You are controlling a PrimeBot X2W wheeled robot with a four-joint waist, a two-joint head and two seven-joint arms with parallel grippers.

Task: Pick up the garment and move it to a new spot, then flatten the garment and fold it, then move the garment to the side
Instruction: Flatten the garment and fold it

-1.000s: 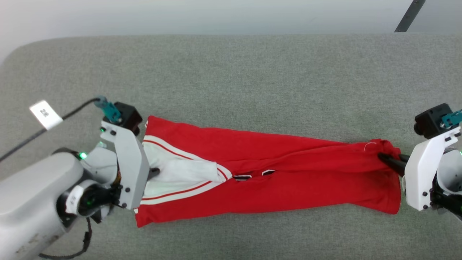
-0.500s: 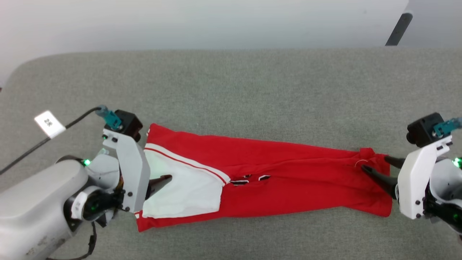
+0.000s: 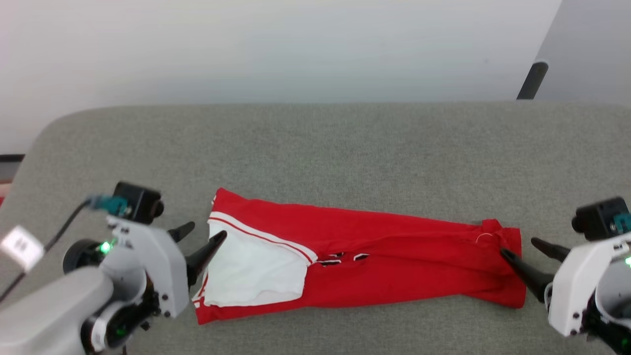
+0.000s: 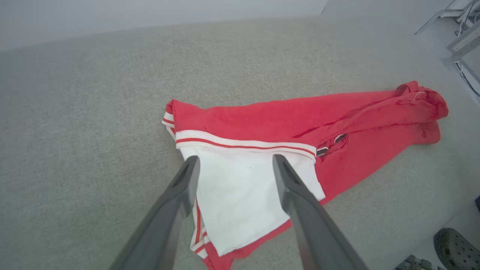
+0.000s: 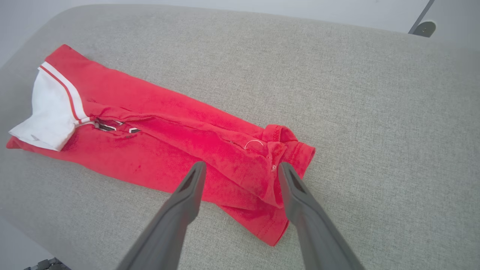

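Note:
The garment [image 3: 394, 261], a red jersey folded into a long strip, lies across the grey padded table [image 3: 315, 148]. Its white sleeve panel [image 3: 251, 268] with striped trim is at the left end, and bits of black lettering [image 3: 340, 257] peek from a fold. My left gripper [image 3: 206, 235] stands open just off the left end, above the white panel [image 4: 240, 195] in the left wrist view. At the bunched right end [image 5: 270, 165], my right gripper [image 3: 520, 249] is open too, lifted clear of the cloth. Nothing is held.
The table's rounded left corner [image 3: 44, 143] and far edge border a pale wall. A dark pole [image 3: 530, 81] stands at the back right. A cable with a white tag [image 3: 19, 245] hangs from my left arm. A shoe [image 4: 455, 247] is on the floor.
Both grippers went from shut on the garment's ends to open and drew back. The garment settled on the table. The head camera tilted up, so the scene sits lower.

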